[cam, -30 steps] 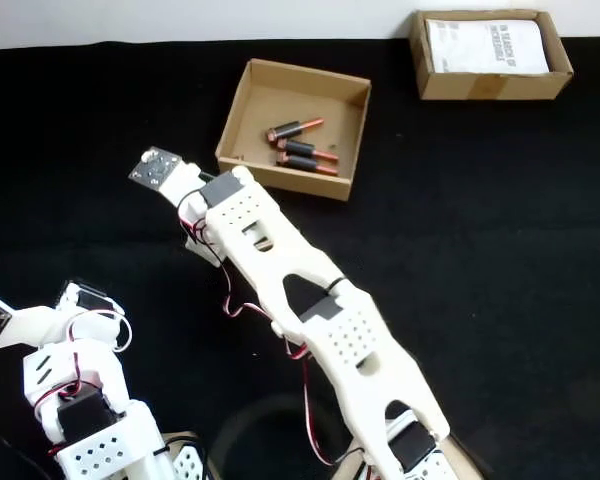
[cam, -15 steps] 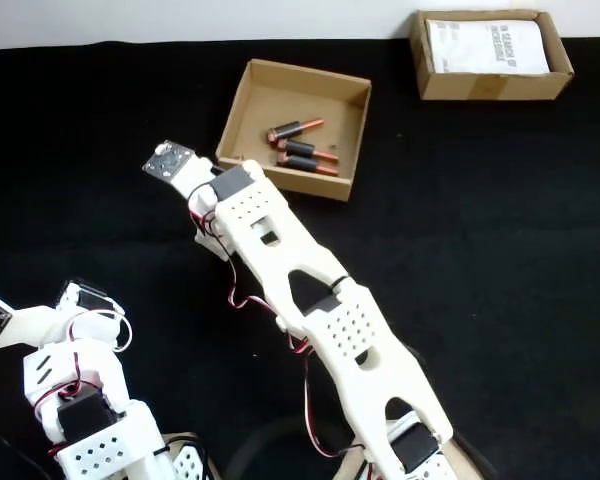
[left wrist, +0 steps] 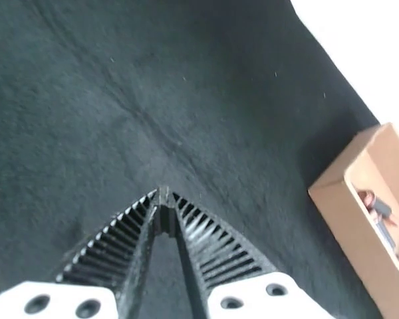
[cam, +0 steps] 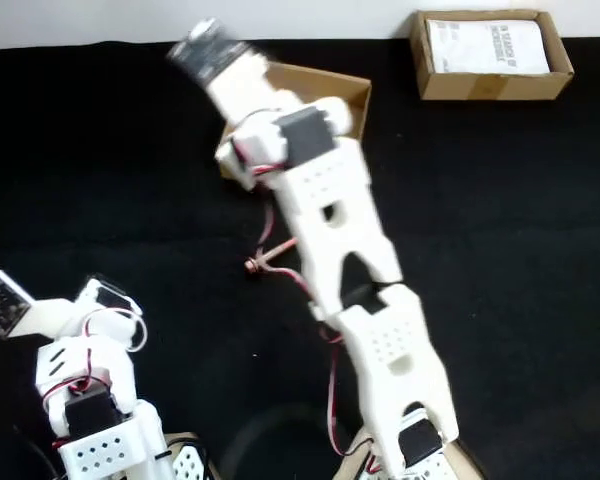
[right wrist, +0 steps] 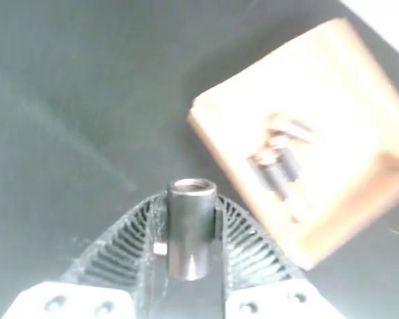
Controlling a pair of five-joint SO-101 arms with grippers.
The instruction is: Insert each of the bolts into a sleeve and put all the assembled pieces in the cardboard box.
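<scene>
My right gripper (right wrist: pixel 186 219) is shut on a dark metal sleeve (right wrist: pixel 189 226), which stands upright between the fingers with a copper bit low at its side. Beyond it lies the open cardboard box (right wrist: pixel 319 199) holding assembled dark-and-copper pieces (right wrist: pixel 279 159). From above, the right arm (cam: pixel 320 190) rises over the near-left part of the cardboard box (cam: pixel 352 92) and hides its inside. A small copper piece (cam: pixel 251 264) shows beside the arm's red wire. My left gripper (left wrist: pixel 163 199) is shut on nothing, low over the black cloth, with the box's corner (left wrist: pixel 359 226) off to one side.
A second cardboard box (cam: pixel 490 80) with a printed sheet sits at the far right corner. The left arm (cam: pixel 75 350) is folded at the near left. The black cloth (cam: pixel 500 250) covers the table, and a white wall borders its far edge.
The right arm has lifted and swung from left of the box to over it, now covering the pieces inside. The left arm has shifted slightly.
</scene>
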